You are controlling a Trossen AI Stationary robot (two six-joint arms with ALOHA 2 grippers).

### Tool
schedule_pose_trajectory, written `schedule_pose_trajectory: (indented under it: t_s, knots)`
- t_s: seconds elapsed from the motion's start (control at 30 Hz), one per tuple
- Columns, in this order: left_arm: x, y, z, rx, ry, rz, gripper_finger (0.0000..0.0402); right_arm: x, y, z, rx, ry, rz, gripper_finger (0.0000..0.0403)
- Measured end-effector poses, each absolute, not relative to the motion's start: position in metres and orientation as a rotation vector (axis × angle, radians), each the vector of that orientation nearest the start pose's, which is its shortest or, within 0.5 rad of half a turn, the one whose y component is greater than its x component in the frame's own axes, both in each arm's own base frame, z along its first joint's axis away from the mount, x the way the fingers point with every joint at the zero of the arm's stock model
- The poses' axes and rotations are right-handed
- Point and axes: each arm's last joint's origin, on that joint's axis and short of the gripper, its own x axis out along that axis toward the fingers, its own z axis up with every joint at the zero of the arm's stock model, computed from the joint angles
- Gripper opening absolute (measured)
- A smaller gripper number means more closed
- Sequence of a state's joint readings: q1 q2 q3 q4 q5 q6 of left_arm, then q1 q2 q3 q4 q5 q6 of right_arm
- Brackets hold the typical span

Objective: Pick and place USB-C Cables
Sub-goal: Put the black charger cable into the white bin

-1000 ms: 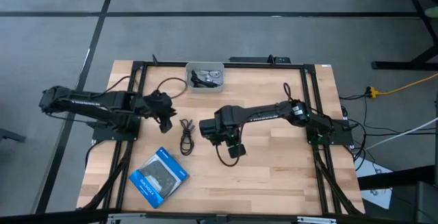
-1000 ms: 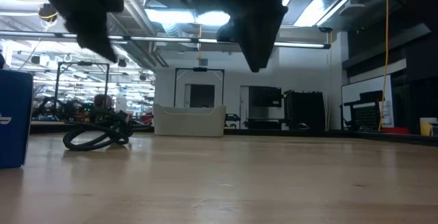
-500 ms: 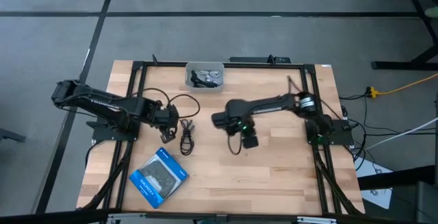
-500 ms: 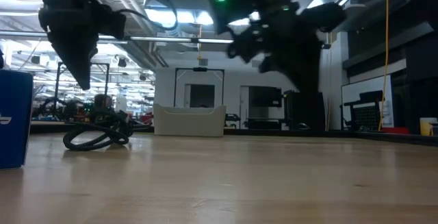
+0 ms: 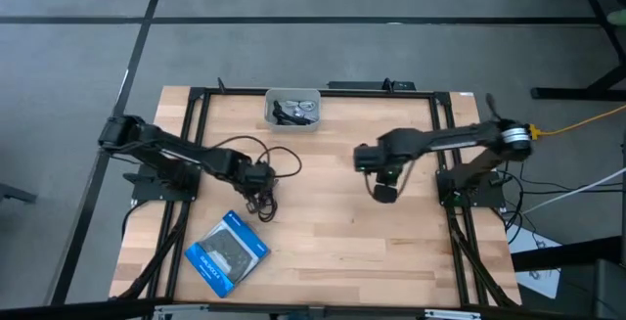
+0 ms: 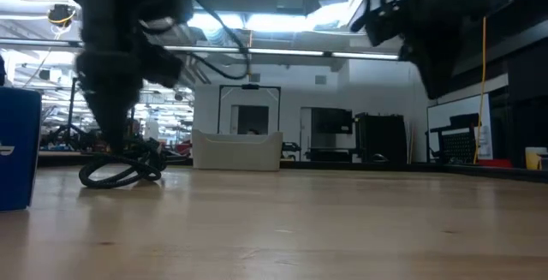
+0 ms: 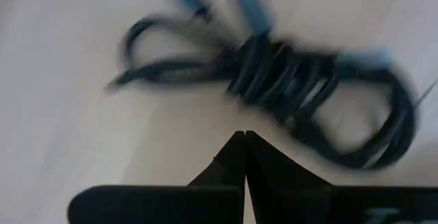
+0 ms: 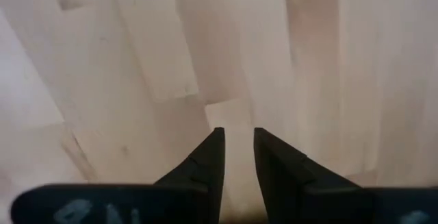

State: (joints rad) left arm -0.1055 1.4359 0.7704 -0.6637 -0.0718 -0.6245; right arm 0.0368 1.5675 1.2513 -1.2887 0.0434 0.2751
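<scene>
A black USB-C cable bundle (image 5: 265, 203) lies coiled flat on the wooden table, also in the low view (image 6: 120, 172) and, blurred, in the left wrist view (image 7: 301, 87). My left gripper (image 5: 260, 177) hangs just above it, shut (image 7: 244, 136), with bare wood showing between the fingertips and the coil. More cables, black and silver, lie in the pale tray (image 5: 293, 107) at the far edge. My right gripper (image 5: 383, 190) is over bare wood toward the right side, with a narrow gap between its fingers (image 8: 237, 136).
A flat blue-and-black packet (image 5: 227, 251) lies near the left front corner, just nearer than the cable bundle, and stands at the left edge of the low view (image 6: 17, 147). A black frame rail (image 5: 196, 124) borders the table. Bare wood (image 5: 333, 251) spans the middle and near side.
My left gripper has moved toward the table's right and down onto the spot over the black cable bundle. My right arm has drawn back from the table's middle toward the right edge. The bundle itself has not moved.
</scene>
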Motion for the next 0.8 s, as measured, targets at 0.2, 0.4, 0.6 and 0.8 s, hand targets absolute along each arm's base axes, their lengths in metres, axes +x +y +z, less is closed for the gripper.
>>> schedule_pose_trajectory:
  t_s: [0.2,0.4,0.6,0.8]
  knots:
    - [0.274,-0.014,0.146,-0.460,1.219,0.321,0.0000,0.239,0.013,0.256,0.217,1.482,-0.287,0.0082]
    - [0.333,0.002,0.177,-0.326,1.011,0.307,0.0000,0.231,0.014,0.255,0.199,1.417,-0.304,0.0082]
    - [0.331,-0.001,0.221,-0.169,1.203,0.296,0.0000,0.230,0.014,0.250,0.220,1.415,-0.322,0.0082]
    - [0.289,-0.013,0.253,-0.047,1.504,0.357,0.0000,0.242,0.014,0.248,0.225,1.309,-0.311,0.0082]
